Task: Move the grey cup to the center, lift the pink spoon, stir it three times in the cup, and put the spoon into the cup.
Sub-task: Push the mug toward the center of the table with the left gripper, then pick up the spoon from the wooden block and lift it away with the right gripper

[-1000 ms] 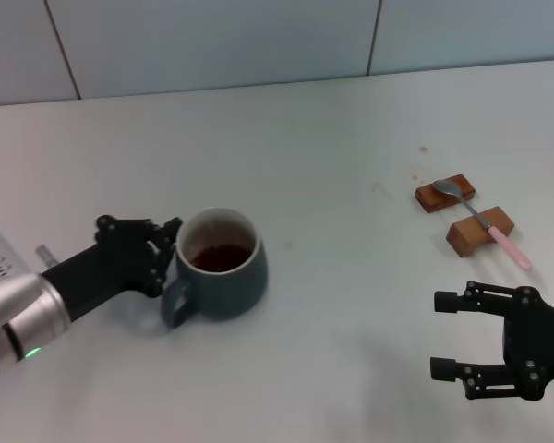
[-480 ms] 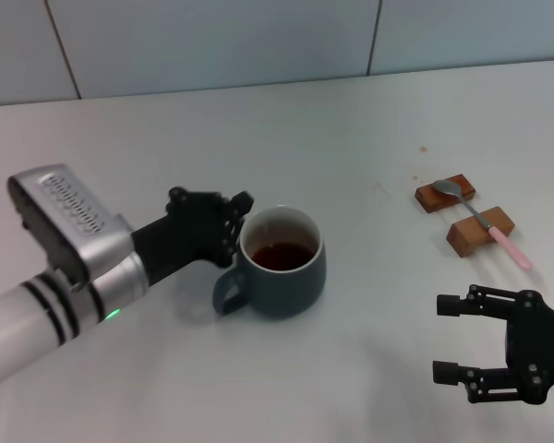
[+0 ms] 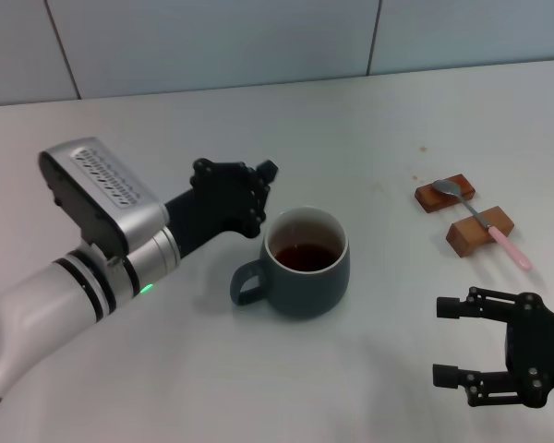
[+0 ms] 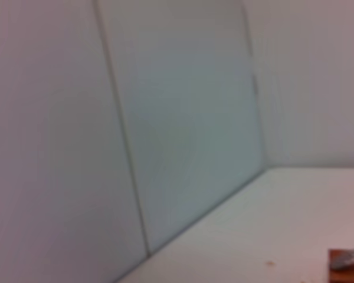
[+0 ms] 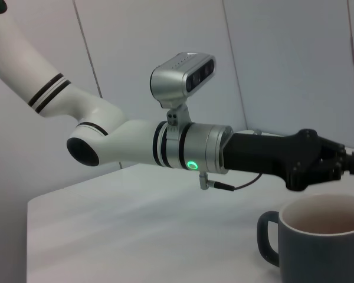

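The squat blue-grey ceramic mug (image 3: 305,265) of dark liquid sits mid-table, heavy and spillable; the left gripper (image 3: 245,198) hangs just beside its rim, apparently holding nothing. The slim pink-handled metal spoon (image 3: 485,221) bridges two wooden blocks (image 3: 480,232), best pinched mid-handle. The right gripper (image 3: 462,346) waits open.

White table (image 3: 369,129) runs back to the wall. Grey cup (image 3: 305,277) sits on it near the centre, handle pointing left, dark liquid inside. Off to the right, two small wooden blocks (image 3: 445,195) (image 3: 480,232) rest on the tabletop, with the pink spoon (image 3: 485,222) laid across them.
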Robot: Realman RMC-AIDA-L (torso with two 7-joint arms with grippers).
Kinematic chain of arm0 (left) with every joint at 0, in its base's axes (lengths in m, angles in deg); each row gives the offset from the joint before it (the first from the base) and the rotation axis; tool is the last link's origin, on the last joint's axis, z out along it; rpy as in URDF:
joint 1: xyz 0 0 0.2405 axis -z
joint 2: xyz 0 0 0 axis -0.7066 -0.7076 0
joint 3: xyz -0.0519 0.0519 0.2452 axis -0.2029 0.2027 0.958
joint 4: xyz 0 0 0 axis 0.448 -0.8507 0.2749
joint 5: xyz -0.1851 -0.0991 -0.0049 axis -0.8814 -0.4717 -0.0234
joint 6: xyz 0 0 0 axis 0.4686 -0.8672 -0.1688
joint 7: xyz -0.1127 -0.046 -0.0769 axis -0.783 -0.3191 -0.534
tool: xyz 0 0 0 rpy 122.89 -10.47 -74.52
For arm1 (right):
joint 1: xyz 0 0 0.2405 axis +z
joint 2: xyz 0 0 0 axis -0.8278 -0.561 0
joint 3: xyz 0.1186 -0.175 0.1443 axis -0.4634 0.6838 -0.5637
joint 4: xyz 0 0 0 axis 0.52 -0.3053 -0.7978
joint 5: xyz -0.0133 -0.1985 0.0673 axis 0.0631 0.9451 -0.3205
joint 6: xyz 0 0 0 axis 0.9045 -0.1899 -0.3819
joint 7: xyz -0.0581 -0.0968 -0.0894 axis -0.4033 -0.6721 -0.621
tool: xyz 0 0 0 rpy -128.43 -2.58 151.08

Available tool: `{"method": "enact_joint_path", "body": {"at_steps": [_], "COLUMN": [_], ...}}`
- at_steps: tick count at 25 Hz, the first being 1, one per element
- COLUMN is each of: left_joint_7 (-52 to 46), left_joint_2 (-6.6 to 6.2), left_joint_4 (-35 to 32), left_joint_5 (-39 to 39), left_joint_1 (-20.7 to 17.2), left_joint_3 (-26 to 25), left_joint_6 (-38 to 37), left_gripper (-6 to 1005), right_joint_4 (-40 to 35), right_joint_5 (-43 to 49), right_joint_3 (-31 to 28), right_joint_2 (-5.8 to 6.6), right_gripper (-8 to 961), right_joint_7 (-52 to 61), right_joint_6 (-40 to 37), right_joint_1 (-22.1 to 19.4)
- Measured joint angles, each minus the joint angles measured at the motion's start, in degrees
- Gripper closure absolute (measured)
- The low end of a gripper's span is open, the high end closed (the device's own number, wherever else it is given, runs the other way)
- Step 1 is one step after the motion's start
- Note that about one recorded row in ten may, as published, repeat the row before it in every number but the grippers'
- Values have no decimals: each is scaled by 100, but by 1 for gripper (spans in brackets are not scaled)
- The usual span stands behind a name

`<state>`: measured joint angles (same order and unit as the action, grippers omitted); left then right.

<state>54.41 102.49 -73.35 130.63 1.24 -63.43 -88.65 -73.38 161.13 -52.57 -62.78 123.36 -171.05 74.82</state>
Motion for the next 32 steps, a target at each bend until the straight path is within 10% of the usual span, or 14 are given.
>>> {"method": "enact_joint_path", "body": {"at_steps": [8,17,26,32], "left_joint_7": [-597,-2995,-4333,-4524], "left_joint_2": [-83,-99,-135,-497], "left_joint_4": [-332,-2238,-3920,-4281], "left_joint_5": [45,1152,1418,1388], "left_joint_1": [-319,-790,-1549,-2255], "left_joint_3": [-359,-248,905,1148], "left_joint_6": [-957,-3234,-4497,-5093], "left_gripper": [991,990,989,988], "right_joint_4": [-1,-9,3,9], "right_joint_5": [0,-225,-242,-246], "right_joint_3": [0,-20,-238,-340], "right_joint_2": [0,4,4,-25], "right_gripper": [127,127,128,127], "right_joint_7": [-7,-7,-7,27], "right_joint_6": [-1,30,9,47], "right_joint_1": [-6,-69,-103,-144]}}
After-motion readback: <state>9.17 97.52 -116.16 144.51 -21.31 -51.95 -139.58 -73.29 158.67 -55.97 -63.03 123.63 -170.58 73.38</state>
